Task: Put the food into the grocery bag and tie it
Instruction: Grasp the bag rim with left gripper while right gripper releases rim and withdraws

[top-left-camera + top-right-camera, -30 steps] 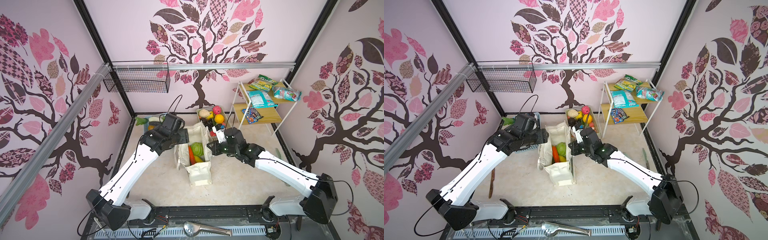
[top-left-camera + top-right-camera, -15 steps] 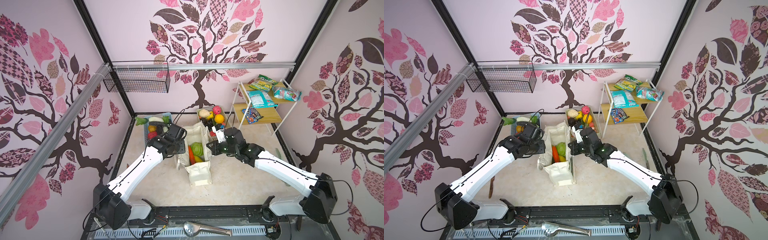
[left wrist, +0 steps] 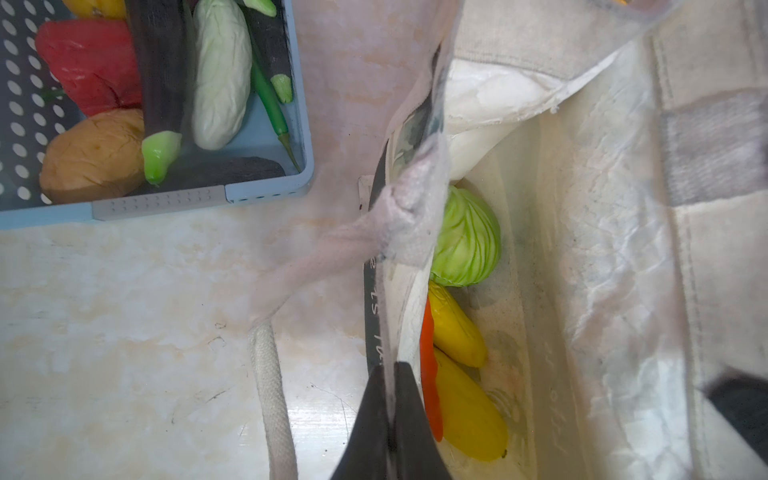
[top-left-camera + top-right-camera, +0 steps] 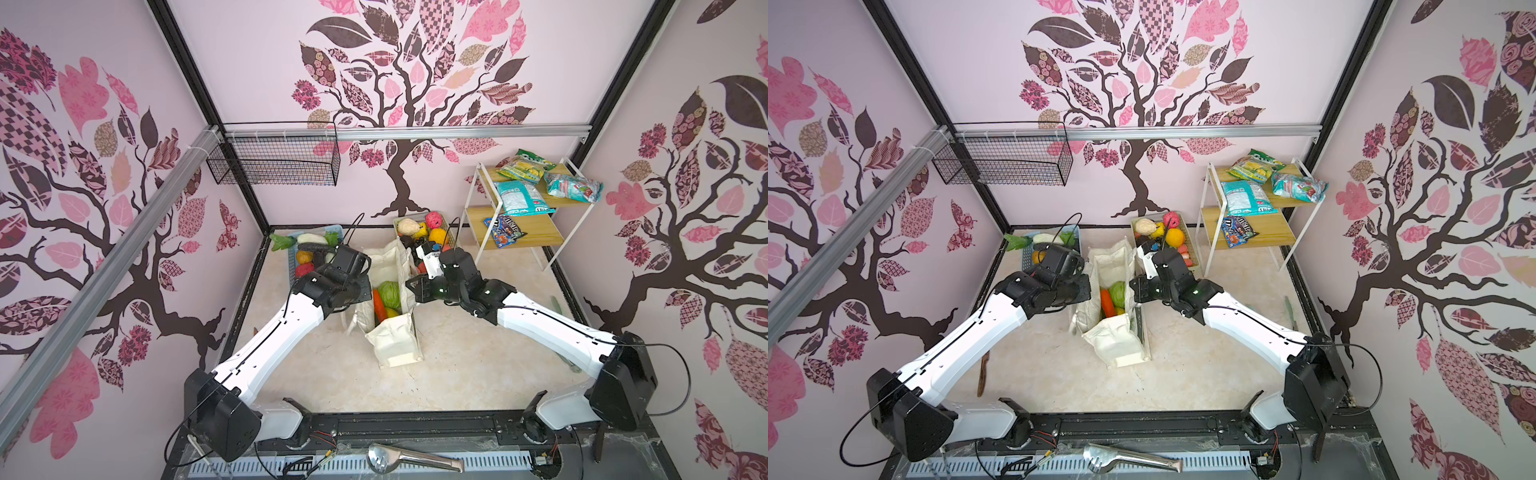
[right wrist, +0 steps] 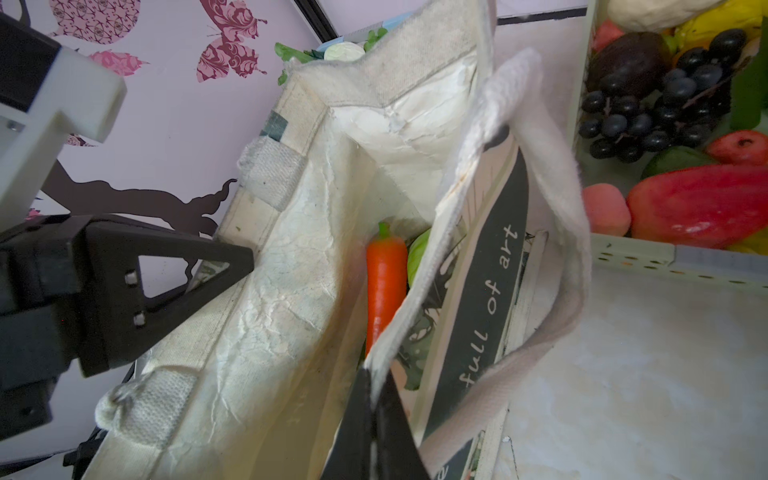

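So the boxy cream canvas tote bag (image 4: pixel 397 345) stands upright in the middle of the pale marbled bench (image 4: pixel 478 365), between a blue plastic lattice basket (image 3: pixel 266 189) and a beige plastic lattice basket (image 5: pixel 665 257) — mouth open. Down inside it you can see a green toy cabbage (image 3: pixel 467 241), an orange toy carrot (image 5: pixel 386 282) and a yellow oblong toy fruit (image 3: pixel 457 332). The left hand (image 3: pixel 392 370) is clamped tight on the cloth rim of one long side of the bag, and the right hand (image 5: pixel 376 376) is pinched closed on the opposite rim, right by the dark green panel (image 5: pixel 486 299) reading "full of art". A cream strap handle (image 5: pixel 557 199) loops loose just outside that panel — a second cream strap (image 3: pixel 270 374) trails onto the bench on the left hand's side.
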Controlling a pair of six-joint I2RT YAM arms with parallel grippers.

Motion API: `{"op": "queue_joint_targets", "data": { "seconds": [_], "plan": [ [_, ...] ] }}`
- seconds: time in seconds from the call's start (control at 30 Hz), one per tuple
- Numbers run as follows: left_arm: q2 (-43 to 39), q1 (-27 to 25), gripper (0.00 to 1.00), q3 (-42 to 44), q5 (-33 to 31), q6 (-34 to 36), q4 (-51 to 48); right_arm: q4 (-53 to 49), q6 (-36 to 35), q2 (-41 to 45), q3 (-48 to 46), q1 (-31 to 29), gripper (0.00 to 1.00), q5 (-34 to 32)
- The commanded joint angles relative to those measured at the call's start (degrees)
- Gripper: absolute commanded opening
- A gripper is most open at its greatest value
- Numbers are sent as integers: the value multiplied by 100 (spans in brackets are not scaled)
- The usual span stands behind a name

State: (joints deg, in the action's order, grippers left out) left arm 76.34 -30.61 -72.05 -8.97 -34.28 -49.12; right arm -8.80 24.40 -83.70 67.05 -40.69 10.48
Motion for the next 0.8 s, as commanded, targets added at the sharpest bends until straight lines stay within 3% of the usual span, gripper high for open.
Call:
{"op": "queue_joint_targets", "data": {
  "seconds": [0.0,0.63,0.77],
  "plan": [
    [-44,30,2,-303,-102,26,81,124,-32,-253,345,36,0,-164],
    [702,767,0,-543,88,-29,989,-233,-820,-1461,1505,570,0,-824],
    [930,872,0,-668,84,-49,1195,-155,-831,-1793,1721,801,1,-616]
  ]
}}
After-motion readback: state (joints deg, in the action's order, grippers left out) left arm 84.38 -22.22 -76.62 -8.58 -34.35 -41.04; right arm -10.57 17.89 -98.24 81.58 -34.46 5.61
